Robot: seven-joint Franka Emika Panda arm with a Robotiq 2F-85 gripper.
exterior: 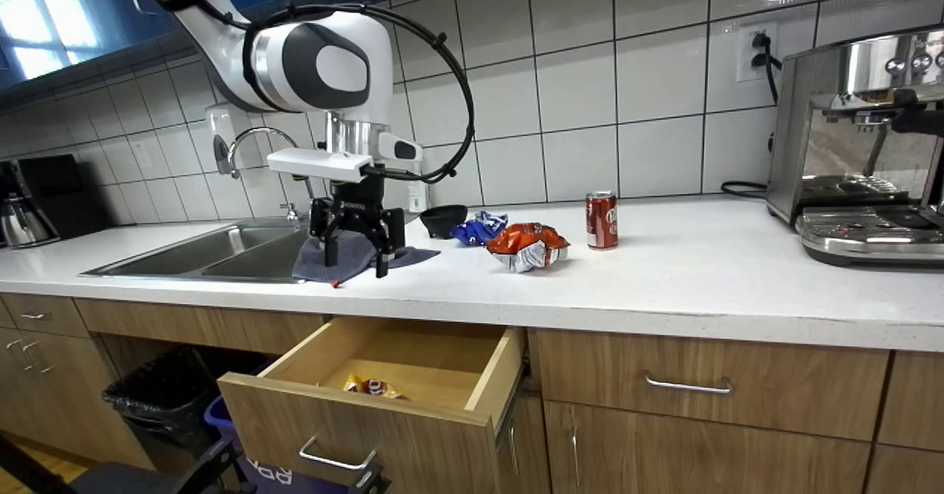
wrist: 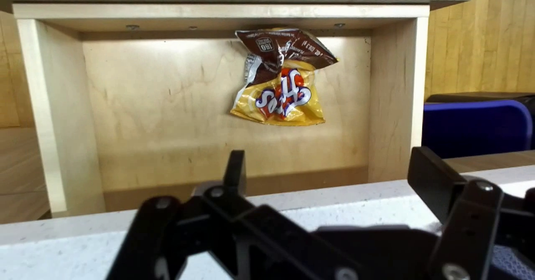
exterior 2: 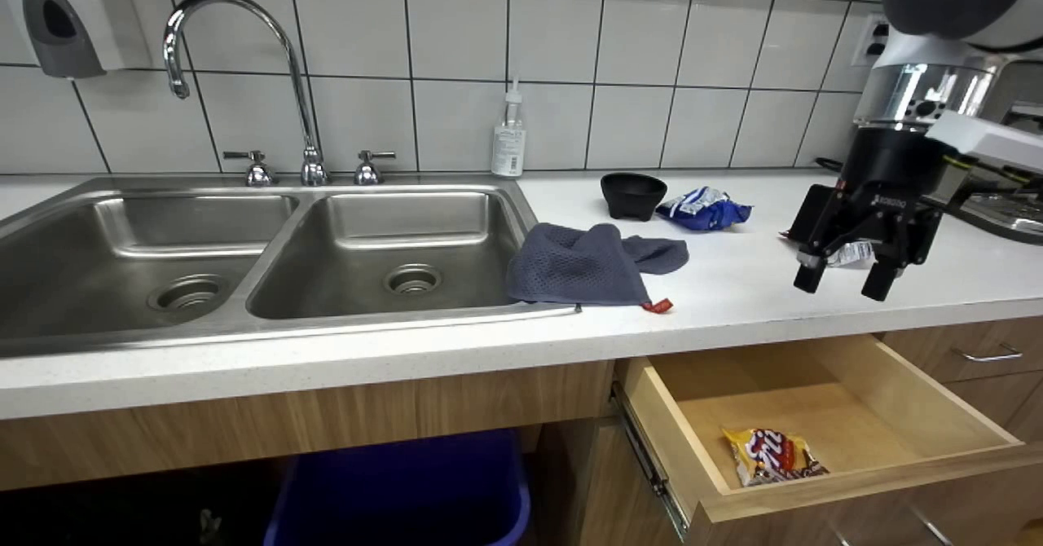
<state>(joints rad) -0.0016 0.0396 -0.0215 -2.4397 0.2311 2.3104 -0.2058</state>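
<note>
My gripper (exterior: 357,259) stands open above the front part of the white counter, with nothing between its fingers. In the wrist view the gripper (wrist: 328,163) has its jaws spread wide over the counter edge. Below and forward of it, a yellow and brown snack bag (wrist: 284,79) lies inside the pulled-out wooden drawer (wrist: 62,104), near the drawer's front panel. Both exterior views show this bag (exterior 2: 770,456) too, well apart from the fingers. On the counter, an orange and silver bag (exterior: 527,245) is partly hidden behind the gripper (exterior 2: 842,280) in an exterior view. A blue bag (exterior 2: 706,208) lies farther back.
A red can (exterior: 602,220) stands on the counter, and an espresso machine (exterior: 870,155) sits at its far end. Beside the sink (exterior 2: 269,285) lie a grey cloth (exterior 2: 578,265) and a black bowl (exterior 2: 633,195). Bins, one a blue bin (exterior 2: 399,489), stand under the counter.
</note>
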